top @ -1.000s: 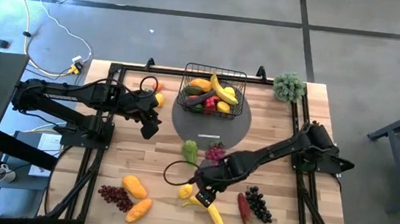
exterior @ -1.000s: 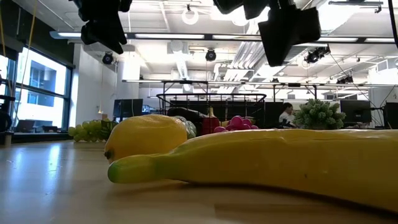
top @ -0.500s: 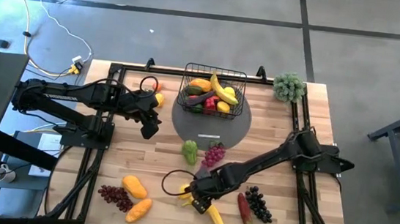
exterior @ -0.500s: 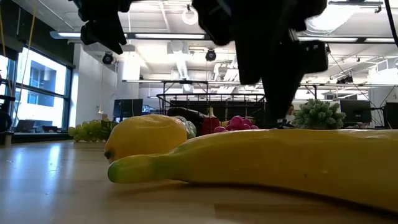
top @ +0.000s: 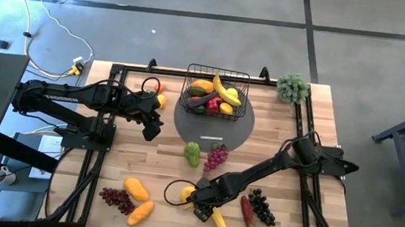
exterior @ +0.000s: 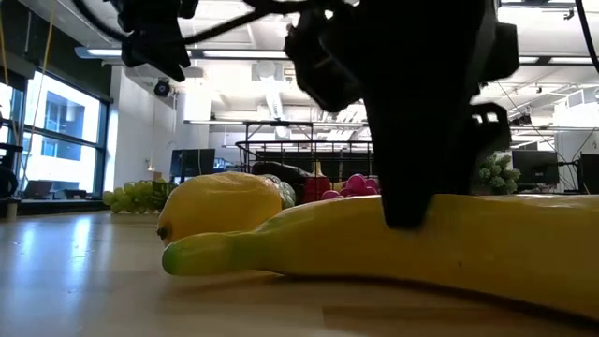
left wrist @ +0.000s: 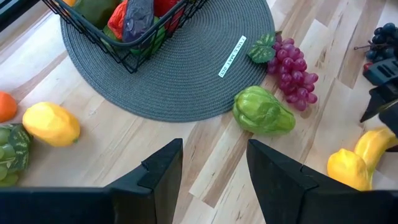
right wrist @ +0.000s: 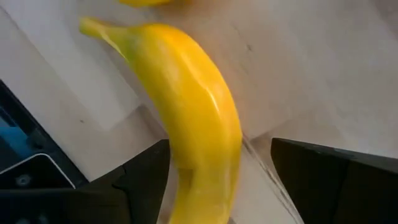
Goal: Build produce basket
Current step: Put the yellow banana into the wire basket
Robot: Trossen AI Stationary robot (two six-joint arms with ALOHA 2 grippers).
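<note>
1. High view: the small black wire-mesh basket point(top: 215, 90) stands on a flat grey round woven mat point(top: 213, 126) at the far middle of the pale wooden table point(top: 160, 169), already holding a yellow banana, a lemon, an orange fruit and red and dark pieces. The right gripper point(top: 203, 208) is down on the loose yellow toy banana point(top: 214, 219) at the near edge, just beside a yellow lemon point(top: 188, 194). The left gripper point(top: 152, 129) hangs to the left of the mat. A green pepper point(top: 193, 153) and a purple grape bunch point(top: 216, 156) lie just in front of the mat; a red chilli-shaped pepper point(top: 247, 212) and a dark grape bunch point(top: 261, 206) lie to the right of the banana; two orange fruits point(top: 137, 200) and a dark red grape bunch point(top: 116, 199) lie near left

2. Low view: the right gripper's dark body meets the banana point(exterior: 402, 245) from above; the lemon point(exterior: 220, 204) touches the banana's stem end

3. Left wrist view: the left gripper's point(left wrist: 214, 163) fingers stand apart, empty, above the table

4. Right wrist view: the right gripper point(right wrist: 219, 180) has its fingers spread, one on each side of the banana point(right wrist: 199, 124), not closed on it
</note>
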